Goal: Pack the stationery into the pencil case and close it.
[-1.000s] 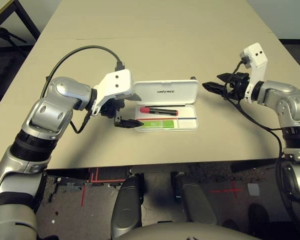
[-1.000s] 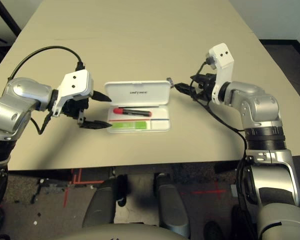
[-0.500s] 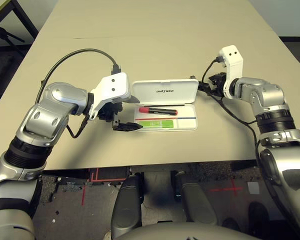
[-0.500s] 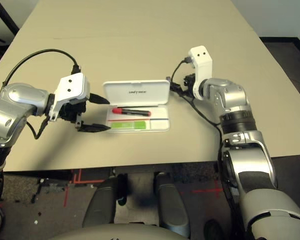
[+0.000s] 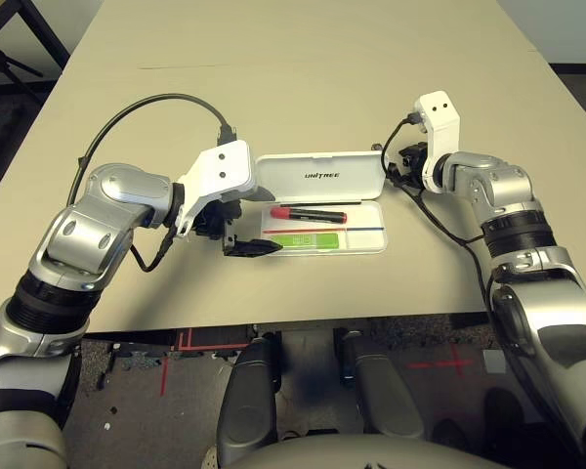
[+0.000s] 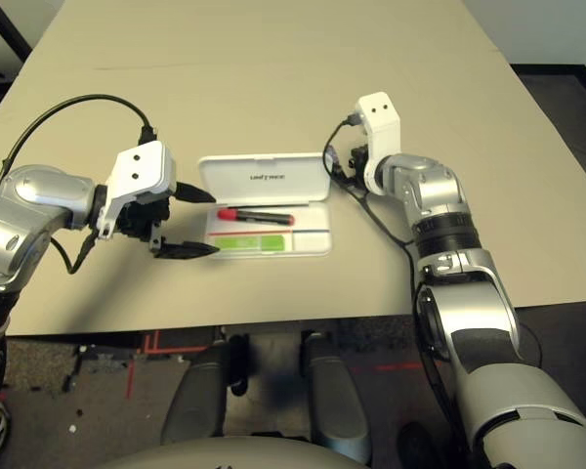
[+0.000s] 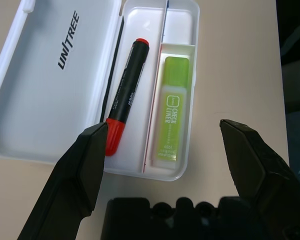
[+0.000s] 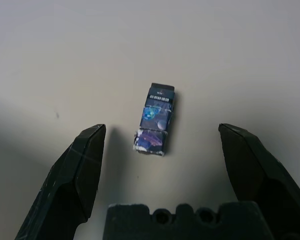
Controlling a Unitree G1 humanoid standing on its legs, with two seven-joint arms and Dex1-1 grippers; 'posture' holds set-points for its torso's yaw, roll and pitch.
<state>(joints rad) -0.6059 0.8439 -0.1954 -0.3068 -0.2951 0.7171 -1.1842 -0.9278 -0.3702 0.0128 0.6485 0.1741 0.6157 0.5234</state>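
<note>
Right hand [image 8: 162, 150] is set wide over the worktop [image 5: 303, 107], with the small dark block [image 8: 155, 119] between its fingertips, not gripped. I have the left hand [image 7: 164, 127] wide at the left end of the pencil case [image 5: 371, 239], empty. The case lies open, between the hands, nearer the worktop's front edge than its far edge. Inside it are the red-and-black marker [image 7: 127, 92] and, in the front compartment, the green highlighter [image 7: 173, 110].

Left wrist view: lid [image 7: 45, 95] cut off; marker [image 7: 127, 90] print unreadable.
</note>
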